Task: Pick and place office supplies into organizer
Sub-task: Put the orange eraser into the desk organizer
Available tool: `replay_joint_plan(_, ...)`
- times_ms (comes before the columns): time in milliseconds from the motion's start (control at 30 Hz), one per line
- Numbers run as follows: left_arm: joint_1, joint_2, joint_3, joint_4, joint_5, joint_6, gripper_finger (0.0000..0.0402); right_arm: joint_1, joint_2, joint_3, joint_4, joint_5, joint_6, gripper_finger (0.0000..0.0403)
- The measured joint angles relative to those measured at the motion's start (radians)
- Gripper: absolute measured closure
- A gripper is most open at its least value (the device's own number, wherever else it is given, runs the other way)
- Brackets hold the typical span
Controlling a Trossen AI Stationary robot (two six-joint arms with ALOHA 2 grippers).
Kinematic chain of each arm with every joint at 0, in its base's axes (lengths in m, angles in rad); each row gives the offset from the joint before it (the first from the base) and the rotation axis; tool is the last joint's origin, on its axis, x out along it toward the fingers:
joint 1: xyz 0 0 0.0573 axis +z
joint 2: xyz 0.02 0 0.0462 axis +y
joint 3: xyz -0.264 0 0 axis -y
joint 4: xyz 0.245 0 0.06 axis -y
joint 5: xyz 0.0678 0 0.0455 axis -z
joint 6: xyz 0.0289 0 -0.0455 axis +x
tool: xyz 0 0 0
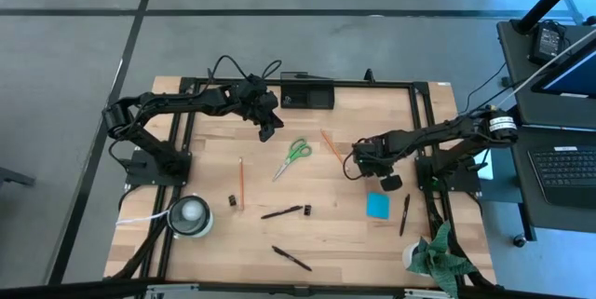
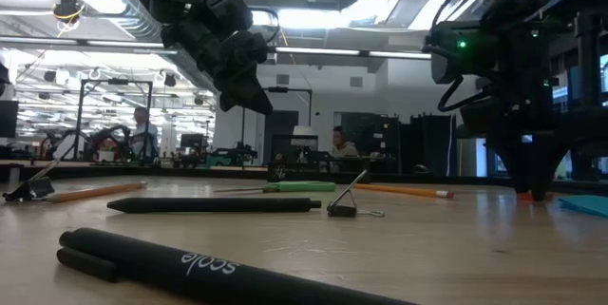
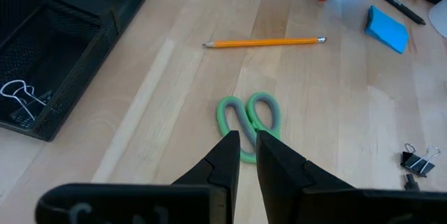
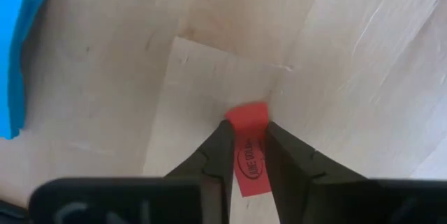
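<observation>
We look down on a wooden tabletop (image 1: pixel 317 234) with two dark robot arms. The right claw (image 4: pixel 246 140) is down at the surface on the right side, its two fingers closed on a small red piece (image 4: pixel 249 135), which sits between them against the wood. Just beside it lies the blue square note pad (image 1: pixel 378 205), and a black pen (image 1: pixel 405 213) rests near the pad.

The left claw (image 3: pixel 246 144) hangs above the tabletop near the back, its fingers nearly together and holding nothing. Below it lie the green-handled scissors (image 3: pixel 248 118), with a wooden pencil (image 3: pixel 264 42) beyond them.

The organizer (image 1: pixel 307 93), a black mesh tray, stands at the back edge of the tabletop; a wire clip (image 3: pixel 19 97) lies in one compartment. Other pens (image 1: pixel 282 212), another pencil (image 1: pixel 240 180) and small black clips (image 1: pixel 306 210) are scattered toward the front. A white roll (image 1: pixel 190 213) sits at the front left.
</observation>
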Motion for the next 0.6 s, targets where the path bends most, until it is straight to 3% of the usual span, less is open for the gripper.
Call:
replay_joint_plan(233, 0.000, 0.000, 0.000, -0.023, 0.000, 0.000, 0.0358, -0.001, -0.001, 0.073, -0.008, 0.028, 0.053, 0.0333)
replay_joint_plan(400, 0.000, 0.000, 0.001, -0.133, 0.000, 0.000, 0.0358, -0.001, -0.002, 0.172, 0.020, 0.088, 0.122, 0.0333)
replay_joint_plan(600, 0.000, 0.000, 0.001, -0.296, 0.000, -0.025, 0.0358, -0.036, -0.004, 0.296, 0.293, 0.134, 0.157, 0.0333)
